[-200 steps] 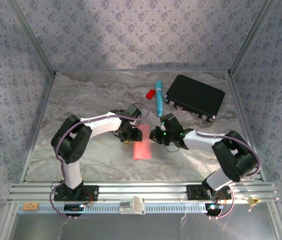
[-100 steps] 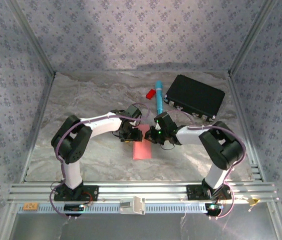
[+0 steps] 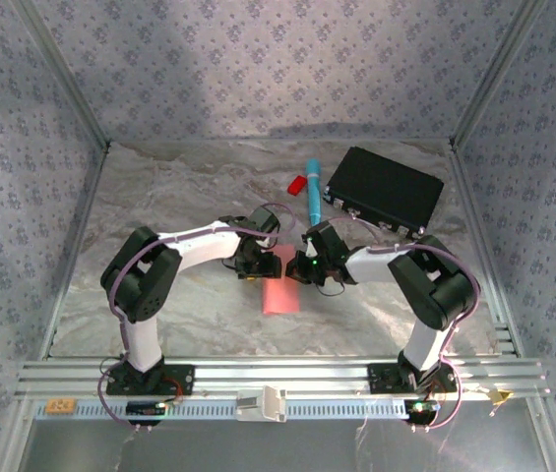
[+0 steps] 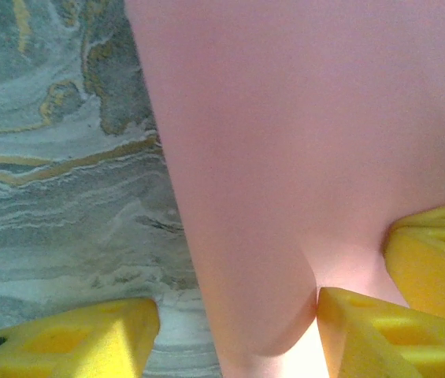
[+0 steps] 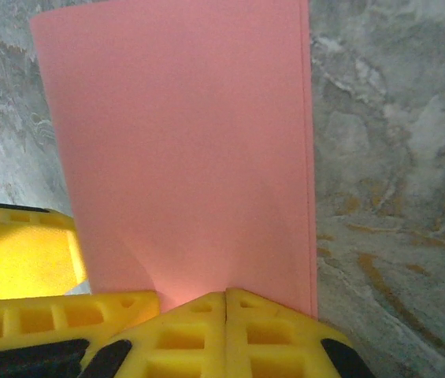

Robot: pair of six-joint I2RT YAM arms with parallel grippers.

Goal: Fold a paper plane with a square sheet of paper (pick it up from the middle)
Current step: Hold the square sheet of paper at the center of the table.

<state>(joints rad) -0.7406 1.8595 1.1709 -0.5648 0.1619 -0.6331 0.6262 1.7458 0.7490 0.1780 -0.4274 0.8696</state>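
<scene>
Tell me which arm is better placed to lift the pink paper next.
Left, probably: the right pincer is shut, its tips pressing on the folded pink paper, which puckers there. The left pincer stands open astride the paper's left edge, gripping nothing.

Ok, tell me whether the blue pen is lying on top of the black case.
No, the blue pen lies on the table beside the black case, to its left.

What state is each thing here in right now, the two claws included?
square sheet of paper: folded double, pressed at the middle.
right gripper: shut, tips pressing on the paper's middle.
left gripper: open, fingers either side of the paper's left edge.
black case: closed, lying flat.
blue pen: lying flat.
</scene>
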